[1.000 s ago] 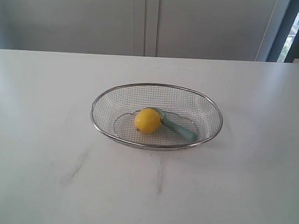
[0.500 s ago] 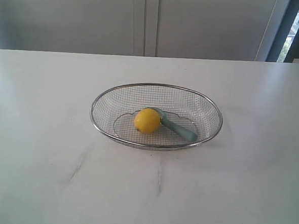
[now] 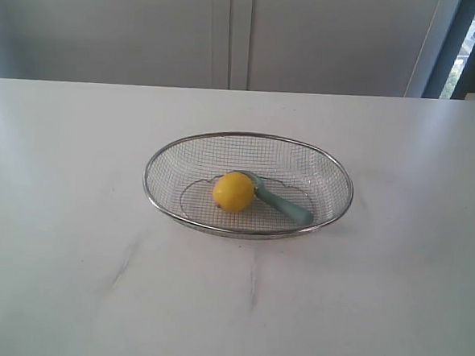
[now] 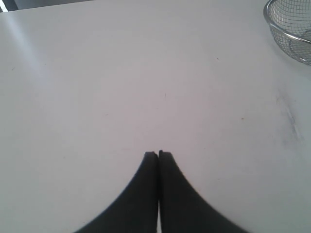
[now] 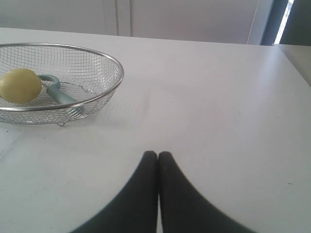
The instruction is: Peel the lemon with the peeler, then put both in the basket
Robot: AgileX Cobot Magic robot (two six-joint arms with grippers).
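- The left gripper had its two dark fingers pressed together with nothing between them, hanging over bare white table.
- The right gripper was the same: fingers together, empty, over open tabletop.
- Neither arm showed in the exterior view, so both sat well back from the work.
- From the left wrist view only a curve of the basket rim and mesh showed at the picture's edge, well apart from that gripper.
- From the right wrist view the basket lay nearer, with its contents plain to see.
- The lemon sat inside the basket near its middle, on the mesh floor.
- The peeler lay in the basket too, its teal handle slanting toward the near right wall and its blade head tucked against the lemon, apparently touching it.
- Whether the lemon's skin had been peeled could not be told; it looked evenly yellow from here.
- As I judged it, both things lay where the task wants them, so either the work was finished or it had not begun.
- If peeling remained, the sound way would be to part the fingers first, take the peeler by the free end of its handle with the right gripper, and lift it clear without rolling the lemon.
- The left gripper would then need a firm hold across the lemon's middle, since a round fruit slips under a blade.
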